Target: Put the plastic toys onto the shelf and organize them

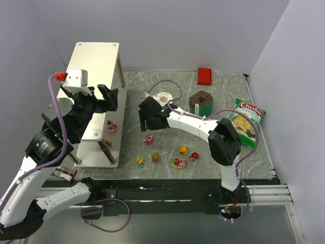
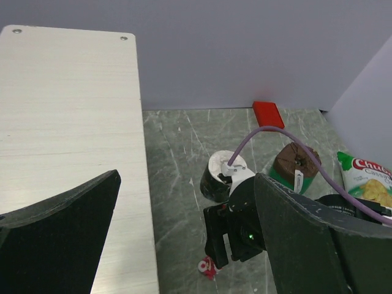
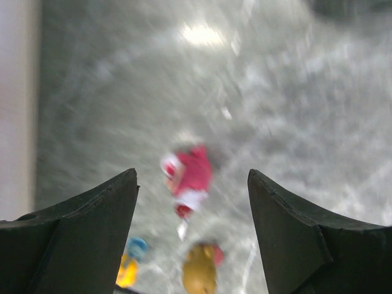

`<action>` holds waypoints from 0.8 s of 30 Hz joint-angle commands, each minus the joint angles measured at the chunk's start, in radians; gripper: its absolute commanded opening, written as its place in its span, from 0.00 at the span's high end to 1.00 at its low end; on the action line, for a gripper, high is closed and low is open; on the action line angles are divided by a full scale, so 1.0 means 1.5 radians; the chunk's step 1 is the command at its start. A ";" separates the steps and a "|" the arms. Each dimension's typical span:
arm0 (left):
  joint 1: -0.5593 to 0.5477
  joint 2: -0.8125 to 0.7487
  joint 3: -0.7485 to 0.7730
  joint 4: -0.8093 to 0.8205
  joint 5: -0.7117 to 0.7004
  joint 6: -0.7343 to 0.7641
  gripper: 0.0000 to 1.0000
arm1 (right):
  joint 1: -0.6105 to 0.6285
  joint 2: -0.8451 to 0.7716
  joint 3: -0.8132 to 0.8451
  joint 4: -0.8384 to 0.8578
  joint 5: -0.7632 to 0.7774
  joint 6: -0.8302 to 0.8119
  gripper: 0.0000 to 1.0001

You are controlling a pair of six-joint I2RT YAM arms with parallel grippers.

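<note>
While right gripper (image 3: pixel 192 173) is being moved mostly open over pink toy (image 3: pixel 188 179), pickup is being set up; lowering, pinching judged next. Left gripper (image 2: pixel 187 176): spread, empty, above shelf (image 2: pixel 67 122).

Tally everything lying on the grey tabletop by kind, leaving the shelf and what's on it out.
Toys: 6
Cups: 2
Red block: 1
Chip bag: 1
Jar: 1
Total: 11

table (image 1: pixel 223 101): is carrying shelf (image 1: pixel 96 56), cups (image 1: pixel 201 103), chip bag (image 1: pixel 247 122), red block (image 1: pixel 204 75)
plastic toys (image 1: pixel 179 162): are lying under and near right gripper (image 1: pixel 147 127)
</note>
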 commanded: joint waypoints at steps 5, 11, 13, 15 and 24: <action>0.002 0.019 0.019 0.020 0.047 -0.017 0.04 | 0.002 -0.003 -0.014 -0.085 -0.044 0.054 0.24; 0.002 0.013 0.004 0.021 0.053 -0.025 0.04 | 0.003 0.009 -0.038 -0.032 -0.101 0.039 0.25; 0.003 0.011 0.002 0.021 0.052 -0.025 0.04 | 0.003 0.021 -0.034 -0.022 -0.104 0.036 0.25; 0.003 0.010 0.002 0.020 0.052 -0.025 0.04 | 0.003 0.037 -0.022 -0.022 -0.107 0.031 0.25; 0.002 0.000 -0.005 0.016 0.040 -0.026 0.03 | 0.002 0.077 -0.005 -0.021 -0.108 0.004 0.36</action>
